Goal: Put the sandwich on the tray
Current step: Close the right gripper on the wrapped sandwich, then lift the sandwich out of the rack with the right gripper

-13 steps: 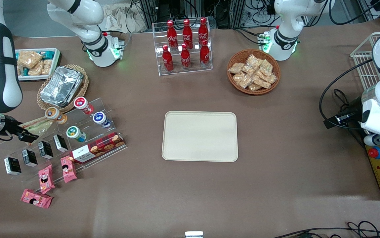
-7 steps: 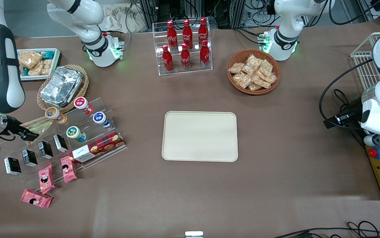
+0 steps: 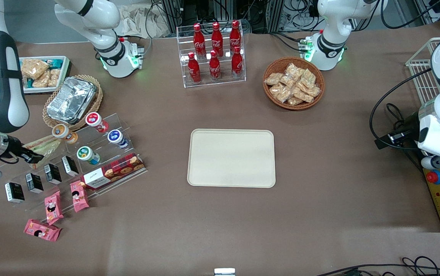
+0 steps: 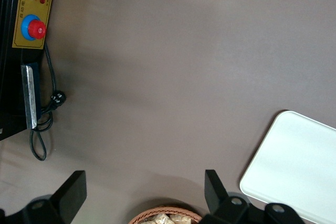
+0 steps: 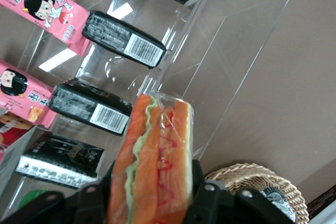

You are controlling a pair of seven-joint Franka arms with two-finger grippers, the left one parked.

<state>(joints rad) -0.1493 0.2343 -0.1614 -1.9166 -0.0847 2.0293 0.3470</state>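
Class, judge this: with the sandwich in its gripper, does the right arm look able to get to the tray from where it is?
Probably yes. The gripper is closing on the sandwich above the clear rack, and bare table lies between the rack and the tray.

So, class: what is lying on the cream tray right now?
Nothing: the tray is bare across its whole visible surface. The sandwich sits between the gripper fingers beside the clear rack, toward the working arm's end.

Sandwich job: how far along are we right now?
Done: the gripper is around the sandwich, at the clear display rack toward the working arm's end of the table. In hand: closing the fingers on it. Left: taking it to the tray, which holds nothing yet, and releasing it there.
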